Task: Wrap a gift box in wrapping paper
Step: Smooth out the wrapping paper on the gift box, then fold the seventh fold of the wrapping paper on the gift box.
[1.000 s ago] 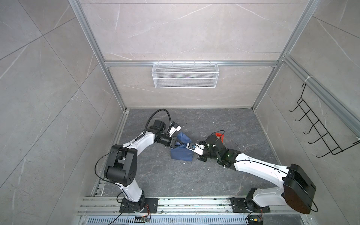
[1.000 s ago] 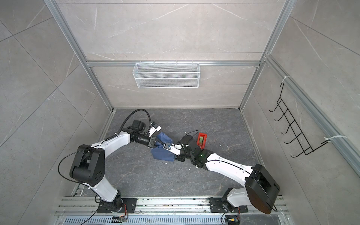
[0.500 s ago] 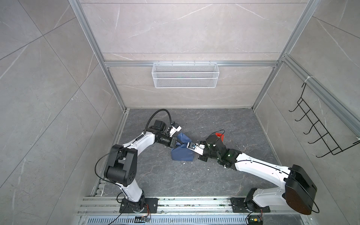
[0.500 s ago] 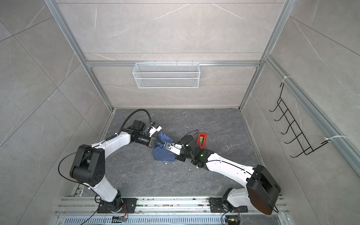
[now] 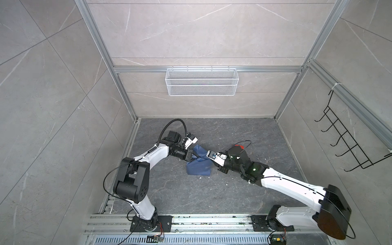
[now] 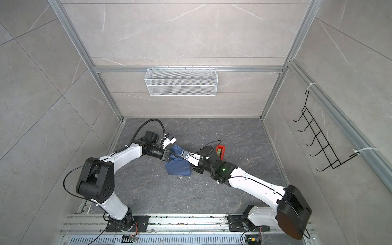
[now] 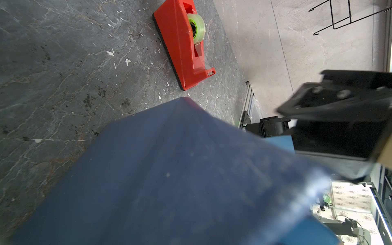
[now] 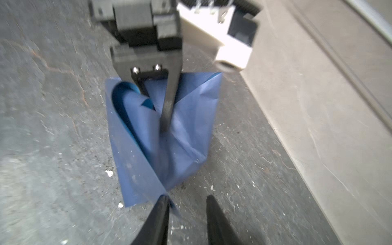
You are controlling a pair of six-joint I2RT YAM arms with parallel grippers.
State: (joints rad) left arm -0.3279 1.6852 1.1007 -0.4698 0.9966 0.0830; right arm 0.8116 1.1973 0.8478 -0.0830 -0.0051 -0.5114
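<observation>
Wrapping paper (image 5: 198, 167): loose creased mound on the worktop (image 5: 212, 195), near the red tape dispenser (image 6: 220, 151).
Gift box: not visible, presumably inside the mound.
Left claw (image 8: 166, 125): clamped on a top fold.
Right claw (image 8: 186, 201): jaws apart, empty.
Progress: box covered; neat folds and taping outstanding.

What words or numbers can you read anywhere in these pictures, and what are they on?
No text can be read in any view.
Red tape dispenser: no label or brand legible on it.
Wrapping paper: plain blue, no print.
Robot arms and walls: no readable markings; the right wrist view is blurred.
</observation>
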